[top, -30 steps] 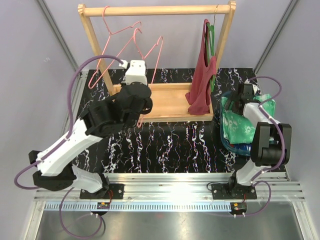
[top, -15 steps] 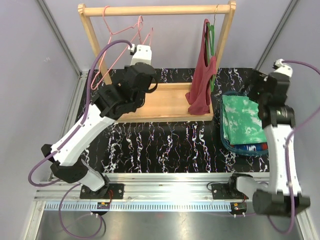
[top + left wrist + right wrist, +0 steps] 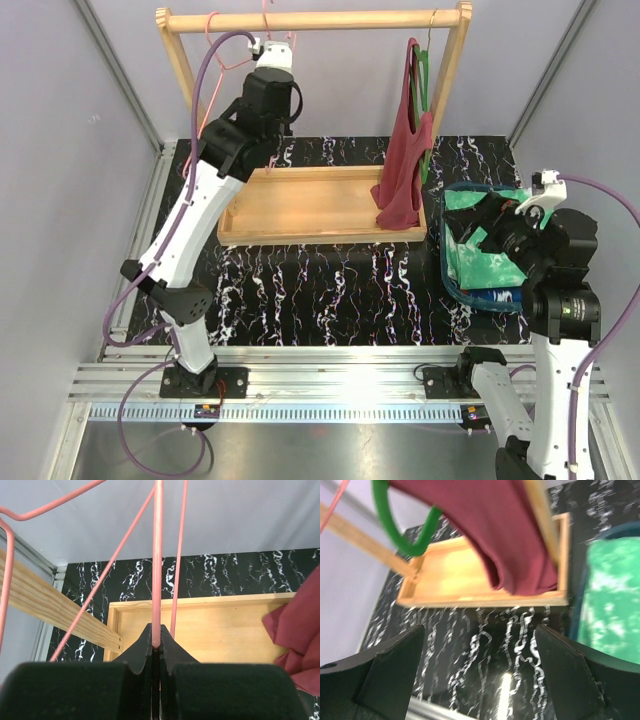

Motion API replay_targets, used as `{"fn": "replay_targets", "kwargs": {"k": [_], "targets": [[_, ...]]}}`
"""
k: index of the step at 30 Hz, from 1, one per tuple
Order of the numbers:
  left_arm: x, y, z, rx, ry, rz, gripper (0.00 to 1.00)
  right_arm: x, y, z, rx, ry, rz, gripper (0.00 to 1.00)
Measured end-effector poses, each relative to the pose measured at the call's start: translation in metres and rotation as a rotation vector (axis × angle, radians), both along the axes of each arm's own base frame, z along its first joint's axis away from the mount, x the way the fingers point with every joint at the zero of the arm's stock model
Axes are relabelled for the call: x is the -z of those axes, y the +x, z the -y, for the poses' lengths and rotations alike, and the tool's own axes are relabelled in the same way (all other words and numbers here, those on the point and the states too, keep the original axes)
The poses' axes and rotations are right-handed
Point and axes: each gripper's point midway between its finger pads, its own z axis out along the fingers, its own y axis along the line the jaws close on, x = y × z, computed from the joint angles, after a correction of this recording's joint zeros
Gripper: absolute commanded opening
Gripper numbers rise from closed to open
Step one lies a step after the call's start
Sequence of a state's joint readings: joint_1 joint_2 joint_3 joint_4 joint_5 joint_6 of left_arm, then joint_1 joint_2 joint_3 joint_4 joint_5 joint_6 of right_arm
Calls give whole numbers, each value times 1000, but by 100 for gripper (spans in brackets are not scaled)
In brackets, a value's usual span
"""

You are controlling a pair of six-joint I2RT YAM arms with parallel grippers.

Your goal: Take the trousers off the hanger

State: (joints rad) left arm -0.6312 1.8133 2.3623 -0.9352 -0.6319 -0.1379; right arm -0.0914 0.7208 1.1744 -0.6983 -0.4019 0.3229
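The green trousers with white marbling lie folded in a blue basket at the right. The dark blue pair shows under them. The green pair also shows at the right edge of the right wrist view. My left gripper is raised to the wooden rail and is shut on a bare pink wire hanger. In the left wrist view the jaws pinch its straight wire. My right gripper is open and empty above the basket, pointing left.
A maroon tank top hangs on a green hanger at the rail's right end; both show in the right wrist view. The rack's wooden tray base sits at the back. One more pink hanger hangs at left.
My left arm has moved the pink hanger toward the rail. My right arm rose from the basket, then swung back above it, open.
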Motion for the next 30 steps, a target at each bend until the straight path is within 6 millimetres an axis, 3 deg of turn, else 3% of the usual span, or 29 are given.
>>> {"fn": "replay_targets", "kwargs": {"k": [6, 11, 14, 16, 19, 24, 27, 30], "targets": [[23, 16, -23, -28, -27, -71, 0, 1, -14, -11, -55, 23, 7, 100], [53, 16, -18, -22, -38, -145, 2, -3, -25, -7, -37, -13, 10, 100], [50, 13, -11, -3, -82, -142, 29, -5, -30, -5, -34, -40, 9, 99], [51, 2, -12, 5, -109, -165, 1, -3, -30, -3, -32, -54, 3, 99], [46, -16, -15, 20, -137, -169, 0, 3, -32, -2, -29, -68, -18, 99], [15, -44, -25, 48, -193, -109, 0, 7, -34, -1, -32, -77, -31, 99], [9, -49, -27, 55, -203, -98, 0, 7, -34, -1, -32, -77, -32, 100], [19, -45, -23, 61, -204, -104, 0, 7, -34, -1, -32, -77, -32, 99]]}}
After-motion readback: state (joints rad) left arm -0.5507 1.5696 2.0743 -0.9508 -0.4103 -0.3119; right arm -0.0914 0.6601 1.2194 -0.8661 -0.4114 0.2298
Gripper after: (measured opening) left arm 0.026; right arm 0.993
